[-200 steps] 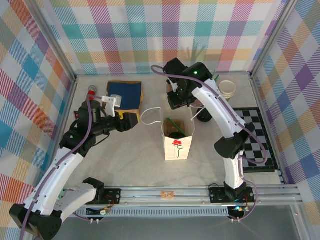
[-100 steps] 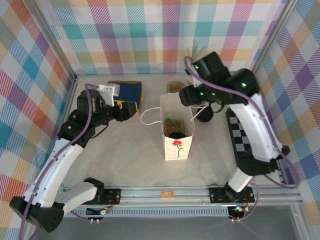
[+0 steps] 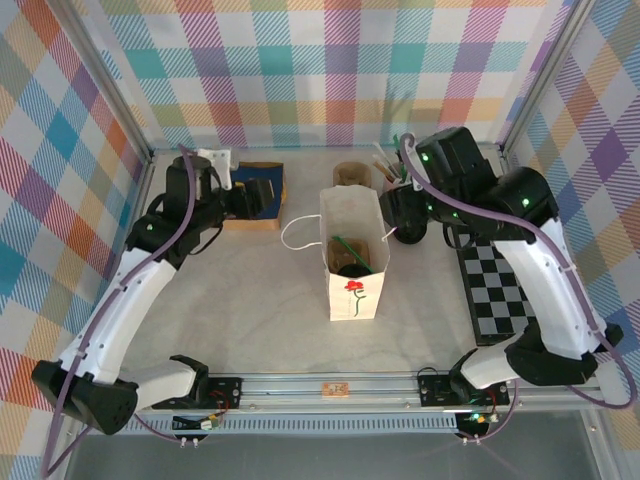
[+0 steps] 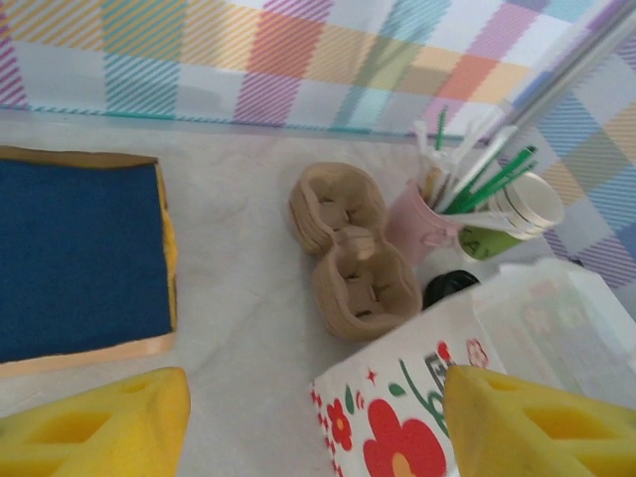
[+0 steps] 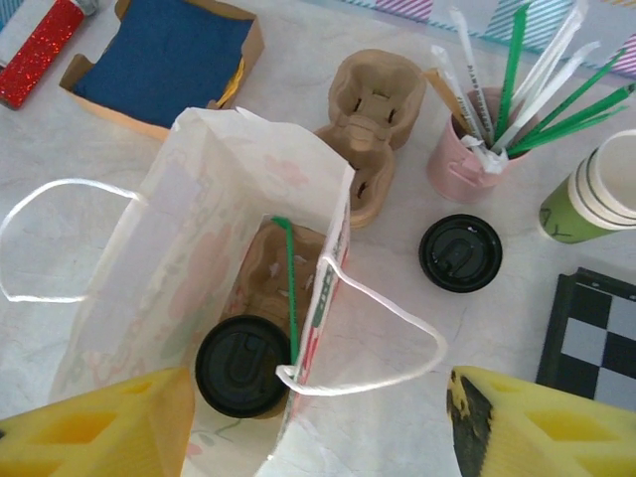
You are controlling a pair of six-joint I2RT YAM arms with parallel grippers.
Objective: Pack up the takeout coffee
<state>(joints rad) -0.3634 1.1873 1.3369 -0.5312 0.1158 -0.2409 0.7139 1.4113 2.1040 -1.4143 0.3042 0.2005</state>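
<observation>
My left gripper (image 4: 318, 422), spread and empty, hovers at ten o'clock of the bag (image 5: 199, 229). The coffee (image 5: 241, 366) sits inside, lid up. My right gripper (image 5: 318, 427), spread and empty at two o'clock, should lift straight, avoiding the handle (image 5: 397, 328).

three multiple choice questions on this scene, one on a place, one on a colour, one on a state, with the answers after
1. Where is the takeout coffee?
A. on the checkered mat
B. in the white paper bag
C. in the blue box

2. What colour is the straw cup?
A. black
B. blue
C. pink

3. How is the right gripper?
A. open, holding nothing
B. shut on a bag handle
C. shut on a straw

Answers: B, it sits down inside the bag, seen from above in the right wrist view; C, the straw cup is pink in both wrist views; A, its jaws stand wide apart, gripping nothing.
</observation>
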